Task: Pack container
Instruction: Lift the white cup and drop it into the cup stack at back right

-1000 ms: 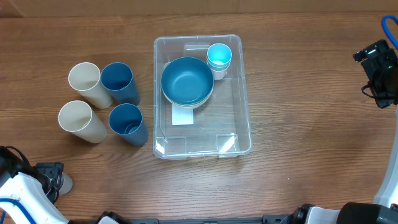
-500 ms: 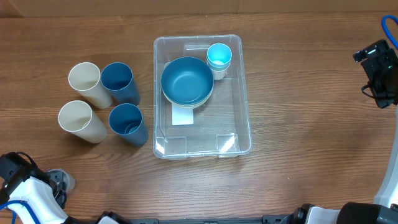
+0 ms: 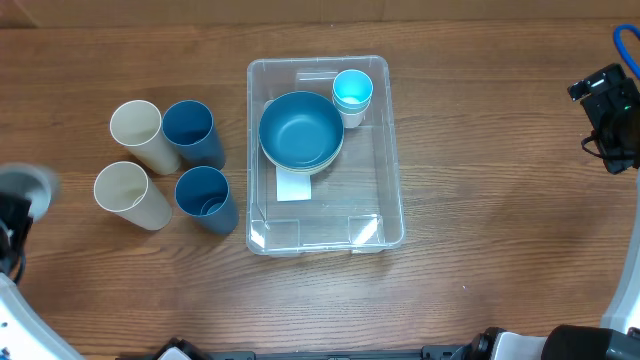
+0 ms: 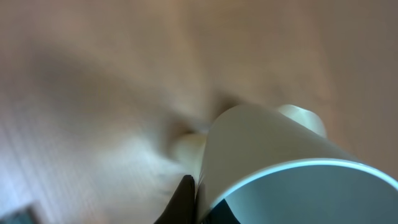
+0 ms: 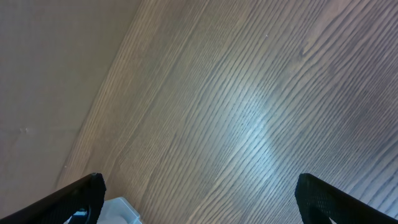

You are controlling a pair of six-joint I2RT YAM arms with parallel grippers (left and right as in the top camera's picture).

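A brown wooden table with a long straight grain fills nearly the whole overhead view, and a paler tan strip runs along its far edge. In the right wrist view a plain, dull tan surface lies beyond the table's edge. One container sits near the middle of the table, long side running away from the robot, with a white label on its bottom. Inside it are two bowls stacked in the far left part, a blue bowl nested in a pale bowl of which only the rim shows. A stack of small cups, light blue on top of white, stands in the far right corner, just beside the bowls. Left of the container stand four tall cups in a tight square: two cream cups on the outer side and two blue cups nearer the container. The left gripper is a blur at the table's left edge. Its wrist view, also blurred, shows it gripping a fifth cup, a white cup, with one dark finger against its side. The right gripper hangs over bare wood at the right edge, well apart from the container, its jaws spread wide with nothing between them.
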